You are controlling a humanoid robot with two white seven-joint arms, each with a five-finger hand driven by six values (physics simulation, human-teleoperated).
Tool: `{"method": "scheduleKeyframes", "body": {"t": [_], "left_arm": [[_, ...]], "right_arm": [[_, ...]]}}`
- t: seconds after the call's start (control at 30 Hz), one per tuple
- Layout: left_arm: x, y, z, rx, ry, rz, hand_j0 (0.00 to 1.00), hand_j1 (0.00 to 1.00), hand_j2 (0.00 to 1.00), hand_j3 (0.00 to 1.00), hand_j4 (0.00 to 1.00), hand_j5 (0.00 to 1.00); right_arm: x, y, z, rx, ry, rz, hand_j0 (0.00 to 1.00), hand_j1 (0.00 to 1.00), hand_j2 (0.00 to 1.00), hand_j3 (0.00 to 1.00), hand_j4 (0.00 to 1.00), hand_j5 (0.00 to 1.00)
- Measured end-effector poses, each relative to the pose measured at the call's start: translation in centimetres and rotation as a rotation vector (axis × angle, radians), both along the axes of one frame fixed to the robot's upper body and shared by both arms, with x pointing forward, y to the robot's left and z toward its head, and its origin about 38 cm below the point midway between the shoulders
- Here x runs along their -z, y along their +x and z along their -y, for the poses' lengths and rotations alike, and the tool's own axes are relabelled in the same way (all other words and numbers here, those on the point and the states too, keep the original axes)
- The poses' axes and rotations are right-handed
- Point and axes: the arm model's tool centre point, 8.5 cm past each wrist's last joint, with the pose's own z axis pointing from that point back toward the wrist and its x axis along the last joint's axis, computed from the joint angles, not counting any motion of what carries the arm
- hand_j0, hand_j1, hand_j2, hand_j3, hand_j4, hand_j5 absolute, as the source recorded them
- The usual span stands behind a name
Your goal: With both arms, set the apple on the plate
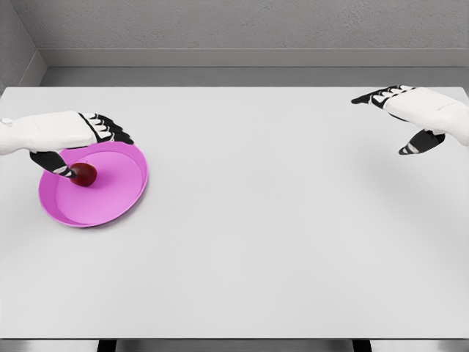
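Observation:
A dark red apple lies inside the round pink plate at the left of the white table. My left hand hovers over the plate's far-left rim. Its fingers are stretched out above the plate, and the thumb tip rests against the apple's left side without closing round it. My right hand is far off at the table's upper right, open, with the fingers pointing left, the thumb hanging down and nothing in it.
The white table spans the whole view, with its front edge near the bottom. A grey wall and floor strip lie beyond the far edge.

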Motion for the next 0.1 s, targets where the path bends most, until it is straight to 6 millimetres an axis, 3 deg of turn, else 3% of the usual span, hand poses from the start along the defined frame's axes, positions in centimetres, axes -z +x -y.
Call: {"method": "scheduleKeyframes", "body": {"t": [0.1], "left_arm": [[0.0,0.02,-0.07,-0.002,0.001,0.0,1.0,1.0,1.0,1.0,1.0,1.0]], "right_arm": [[0.02,0.0,-0.01,0.0,0.0,-0.001,1.0,1.0,1.0,1.0,1.0,1.0]]}}
